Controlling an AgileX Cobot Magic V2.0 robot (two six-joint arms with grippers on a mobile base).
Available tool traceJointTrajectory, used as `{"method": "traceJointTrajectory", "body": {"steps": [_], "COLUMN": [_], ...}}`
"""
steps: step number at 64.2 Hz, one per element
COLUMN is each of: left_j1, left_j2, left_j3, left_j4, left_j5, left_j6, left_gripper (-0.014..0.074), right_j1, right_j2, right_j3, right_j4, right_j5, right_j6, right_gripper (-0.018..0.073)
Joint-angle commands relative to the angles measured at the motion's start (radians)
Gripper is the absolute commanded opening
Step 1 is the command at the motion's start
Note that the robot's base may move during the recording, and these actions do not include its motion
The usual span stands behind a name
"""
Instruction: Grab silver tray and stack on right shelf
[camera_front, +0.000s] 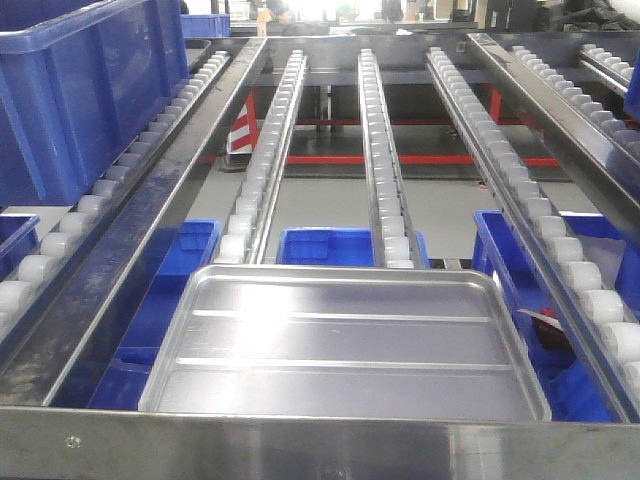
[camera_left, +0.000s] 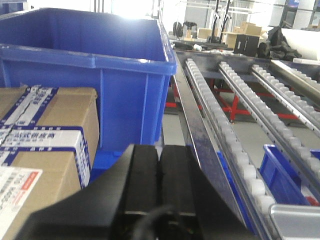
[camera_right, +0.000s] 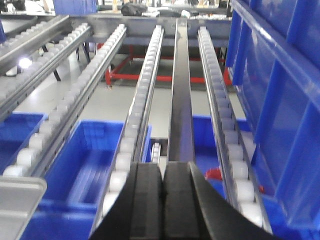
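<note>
The shiny rectangular silver metal tray (camera_front: 345, 350) lies on the steel roller shelf (camera_front: 320, 450), between left and right jaws, both closed. Likely stiff, light, slippery: pinch its raised rim.

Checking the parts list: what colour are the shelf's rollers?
The rollers are white; clearest in the exterior front-facing view.

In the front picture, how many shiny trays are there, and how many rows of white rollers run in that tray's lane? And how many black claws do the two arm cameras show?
Silver tray: 1
Roller rows: 3
Claws, meaning the left gripper and the right gripper, both shut: 2
Total: 6
</note>
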Motion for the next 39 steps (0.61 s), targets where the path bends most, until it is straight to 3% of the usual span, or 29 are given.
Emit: {"method": "traceJointTrajectory", "body": {"steps": [1, 6, 15, 29, 39], "left_j1": [0.0, 0.0, 0.0, 0.0, -0.016], "left_j2": [-0.013, 0.011, 0.096, 0.384, 0.588], "left_j3": [-0.008, -0.085, -0.286, -0.633, -0.737], "left_j4": [-0.011, -0.002, 0.021, 0.009, 0.009], "left_j5": [-0.131, -0.115, -0.006, 0.357, 0.415], "left_j6": [-0.004, -0.004, -0.004, -0.004, -0.004], "left_gripper": [-0.0093, -0.0093, -0.0093, -0.009, -0.009], "right_j1": [0.002, 0.002, 0.002, 0.002, 0.007], "right_j2": [-0.021, -0.021, 0.012, 0.227, 0.375], "right_j3": [-0.02, -0.06, -0.196, -0.38, -0.428], "right_j4": [-0.002, -0.002, -0.002, -0.002, -0.002], "right_j5": [-0.189, -0.269, -0.21, -0.143, -0.143], "right_j6": [-0.006, -0.006, -0.006, -0.006, -0.006], "right_gripper": [0.0048, 0.0048, 0.0048, 0.0053, 0.0139]}}
